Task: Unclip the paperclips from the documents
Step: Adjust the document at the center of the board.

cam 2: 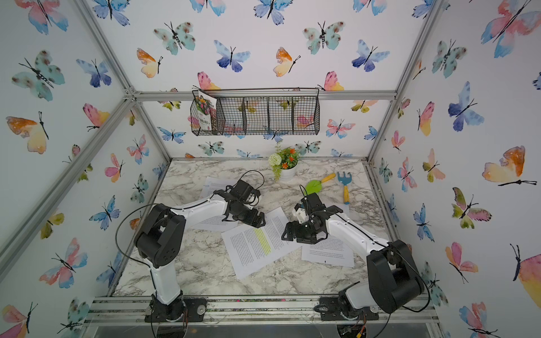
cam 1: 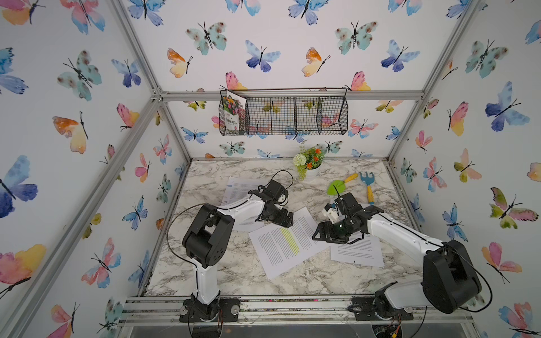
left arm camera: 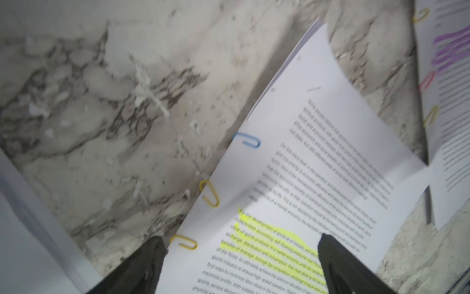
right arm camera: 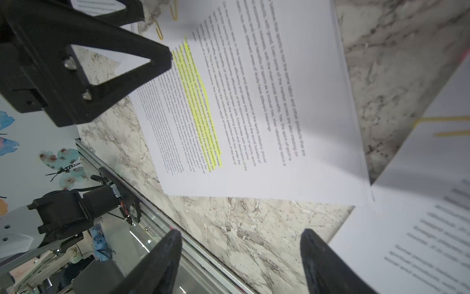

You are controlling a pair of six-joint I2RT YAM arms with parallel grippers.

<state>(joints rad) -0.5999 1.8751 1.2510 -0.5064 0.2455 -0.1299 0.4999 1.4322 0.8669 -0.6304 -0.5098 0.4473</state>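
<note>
Three paperclips [left arm camera: 210, 194], one blue and two yellow, line the edge of the yellow-highlighted document [left arm camera: 318, 157], lower centre of the left wrist view. I'm on approach: left jaws released over the lowest clip, right jaws released and empty. Next, I judge: pin the sheet, slide the clip outward.

Arms: left arm [cam 1: 243, 204] and right arm [cam 1: 395, 231], white shells.
Joints: bulky black housings.
Cables: thin black loops.
Left gripper [left arm camera: 240, 238]: black triangular open-frame fingers [right arm camera: 122, 43], silver screws.
</note>
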